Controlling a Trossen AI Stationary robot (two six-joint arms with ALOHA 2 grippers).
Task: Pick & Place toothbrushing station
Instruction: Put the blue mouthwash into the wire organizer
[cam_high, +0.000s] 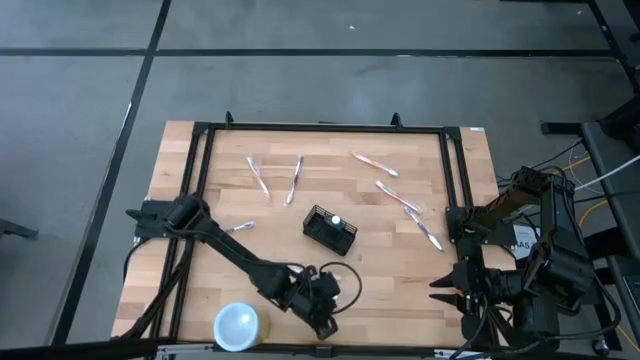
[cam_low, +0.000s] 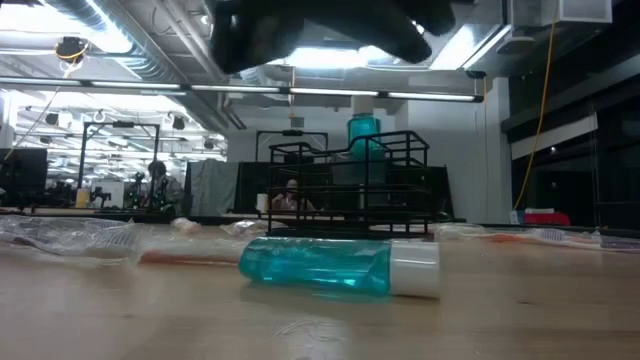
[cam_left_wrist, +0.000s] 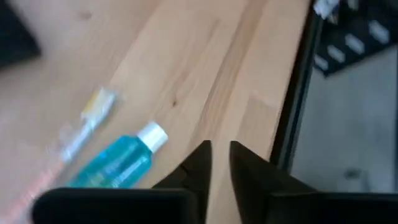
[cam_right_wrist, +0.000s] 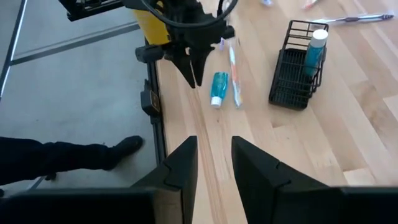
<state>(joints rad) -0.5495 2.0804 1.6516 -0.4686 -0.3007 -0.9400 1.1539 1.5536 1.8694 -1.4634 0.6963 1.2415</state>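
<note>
The toothbrushing station, a black wire caddy (cam_high: 328, 230) (cam_right_wrist: 297, 68), stands on its base in the middle of the table, with a blue white-capped bottle (cam_right_wrist: 316, 46) upright in it. A second blue bottle (cam_left_wrist: 118, 165) (cam_low: 320, 267) lies on its side near the front edge, beside a wrapped toothbrush (cam_right_wrist: 235, 81). My left gripper (cam_left_wrist: 216, 155) (cam_right_wrist: 194, 79) hangs above the table next to that bottle, its fingers a narrow gap apart with nothing between them. At the table's right edge my right gripper (cam_high: 437, 290) (cam_right_wrist: 214, 146) is raised and open, holding nothing.
A round white cup (cam_high: 238, 325) stands at the front edge, left of my left gripper. Several wrapped toothbrushes (cam_high: 293, 180) (cam_high: 400, 197) lie on the far half. A black frame rail (cam_high: 320, 128) runs around the tabletop. A person's leg and shoe (cam_right_wrist: 68, 155) show on the floor beyond the near edge.
</note>
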